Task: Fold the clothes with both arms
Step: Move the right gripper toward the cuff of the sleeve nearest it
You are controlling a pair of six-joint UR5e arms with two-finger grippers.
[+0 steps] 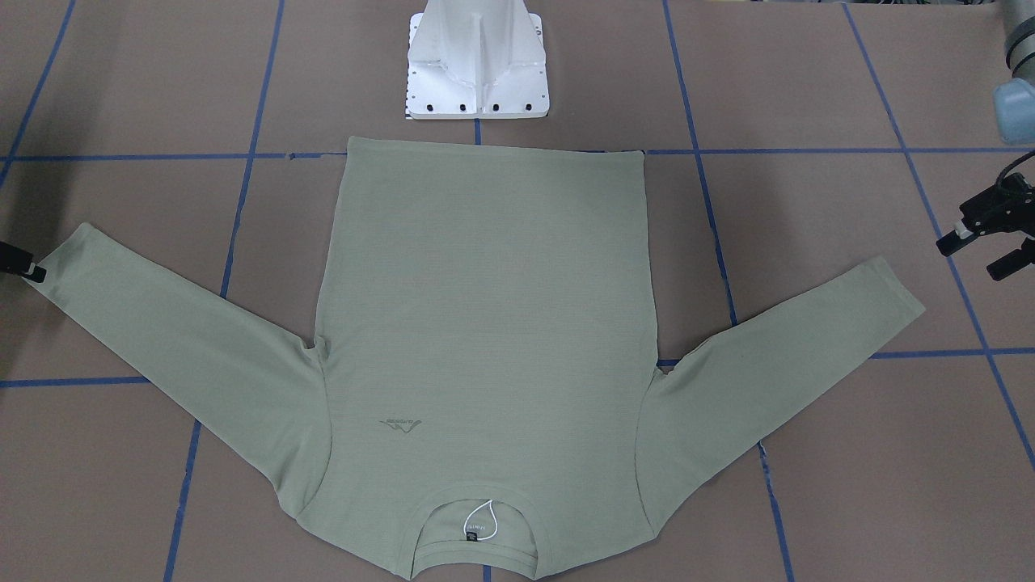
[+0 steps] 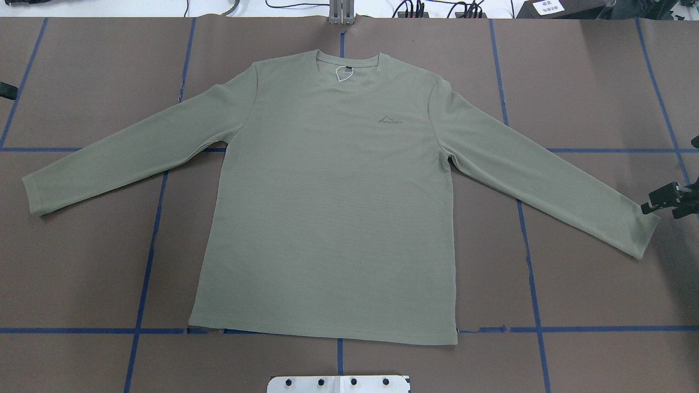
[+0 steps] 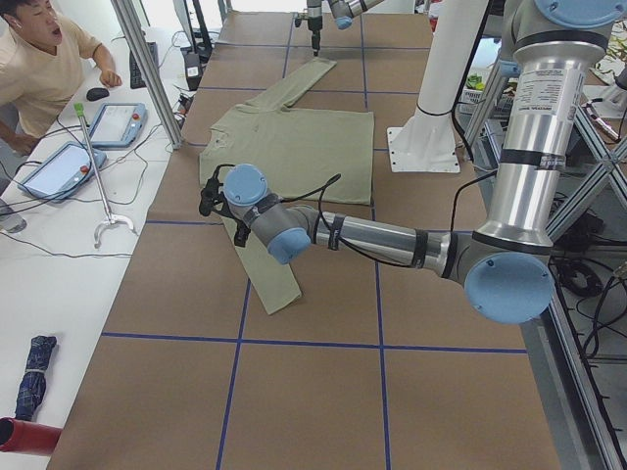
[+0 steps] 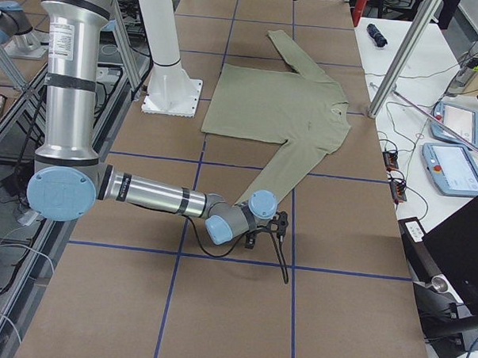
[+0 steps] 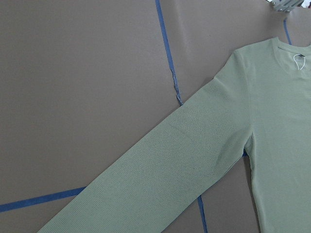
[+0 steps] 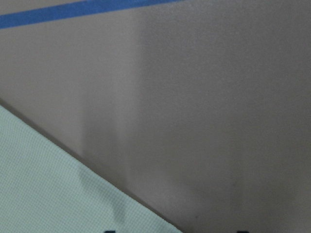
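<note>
The clothes are one sage-green long-sleeved shirt [image 2: 327,207] lying flat and face up, sleeves spread, collar [image 2: 345,65] at the far side from the robot. My right gripper [image 2: 661,211] is open, low over the table beside the right-hand cuff [image 2: 641,232]; the right wrist view shows that cuff's edge [image 6: 43,184] close up. In the front-facing view only its tip [image 1: 23,263] shows, at the cuff. Open as well, my left gripper [image 1: 970,257] hangs above the table outside the other cuff [image 1: 893,295]. Its wrist view looks down on that sleeve [image 5: 184,160].
The white pedestal base [image 1: 477,73] stands just behind the shirt's hem. Blue tape lines [image 2: 147,262] grid the brown table. A person [image 3: 39,69] sits at a side bench with tablets [image 3: 118,122]; an aluminium post [image 3: 147,69] rises at the table's edge.
</note>
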